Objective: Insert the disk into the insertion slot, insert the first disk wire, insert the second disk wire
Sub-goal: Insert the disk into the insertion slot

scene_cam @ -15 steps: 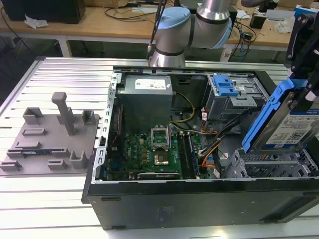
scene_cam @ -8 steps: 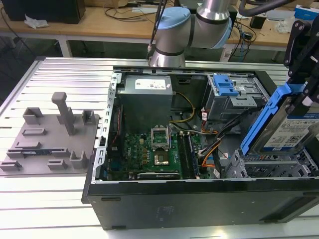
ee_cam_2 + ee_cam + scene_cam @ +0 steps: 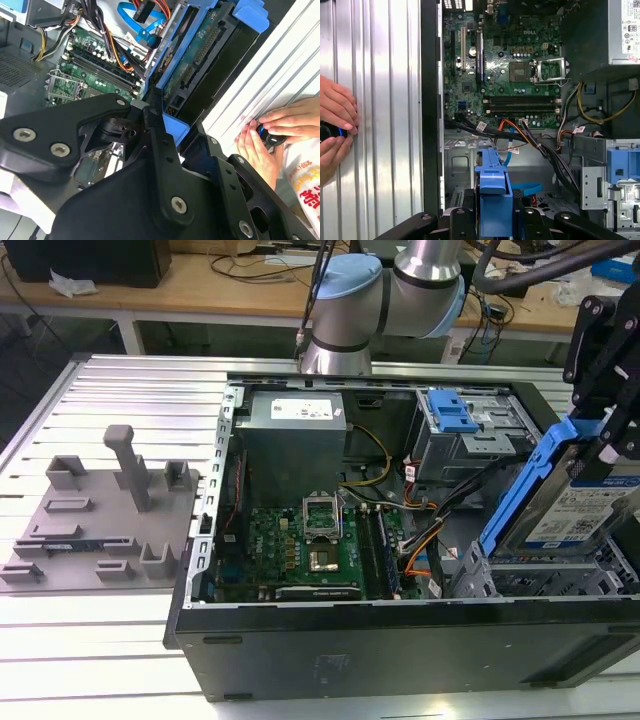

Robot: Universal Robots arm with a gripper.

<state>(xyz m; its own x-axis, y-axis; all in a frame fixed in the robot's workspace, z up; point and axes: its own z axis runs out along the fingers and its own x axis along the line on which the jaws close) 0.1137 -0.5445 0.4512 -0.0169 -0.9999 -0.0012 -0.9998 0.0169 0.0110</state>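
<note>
Exterior view: my tool point(image 3: 603, 440) is clamped on the disk point(image 3: 565, 495), tilted above the insertion slot point(image 3: 540, 575), unseated. Second wrist view: its exposed circuit board point(image 3: 200, 60) suggests, I judge, a rigid, dense, fragile load, best gripped by the blue caddy point(image 3: 250, 12). First wrist view: the open case point(image 3: 431, 100) holds motherboard point(image 3: 510, 65) and cables point(image 3: 520, 134).

My gripper point(image 3: 492, 222) is matt black with silvery metal screws point(image 3: 178, 204). In my grasp, the disk point(image 3: 575, 502) is dull silver metal with a white paper label point(image 3: 590, 522) and a smooth blue plastic caddy point(image 3: 520, 490). The computer case point(image 3: 380, 640) under me is matt black. The table point(image 3: 120, 390) beneath it is ribbed, satin aluminium.
</note>
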